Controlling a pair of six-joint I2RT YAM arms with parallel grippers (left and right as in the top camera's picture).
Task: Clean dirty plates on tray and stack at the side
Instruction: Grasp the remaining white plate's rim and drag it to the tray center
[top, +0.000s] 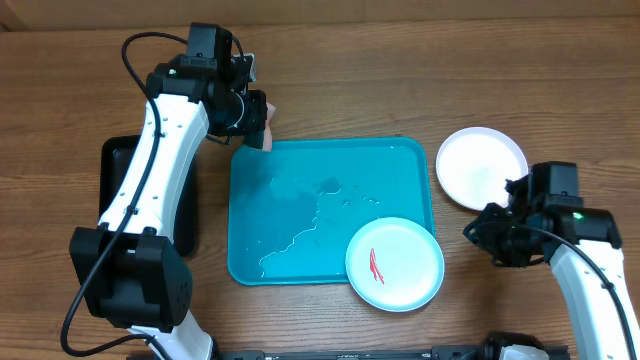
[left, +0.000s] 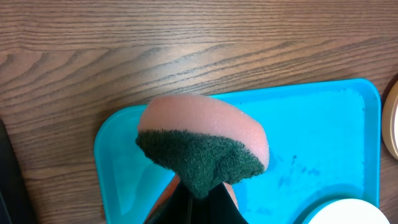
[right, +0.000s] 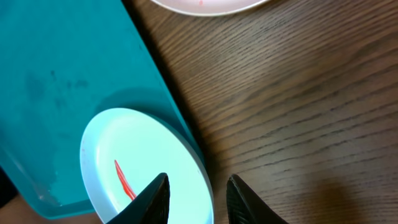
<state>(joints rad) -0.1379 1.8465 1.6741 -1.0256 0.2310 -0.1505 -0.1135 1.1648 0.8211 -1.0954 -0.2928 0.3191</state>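
Wooden table (top: 330, 60) bears the turquoise tray (top: 300, 200), a red-smeared plate (top: 395, 264) at its corner; left gripper (left: 193, 200) pinches a sponge (left: 205, 130), right gripper (right: 196, 199) hangs spread, empty.

Bright even light, soft shadows, sharp focus, sheen on tray (top: 272, 222)

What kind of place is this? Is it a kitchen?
Probably not a real kitchen, more like a robot practice table. No sink shows, just a wooden table, a blue tray with a smeared plate, and a sponge that the left arm holds.
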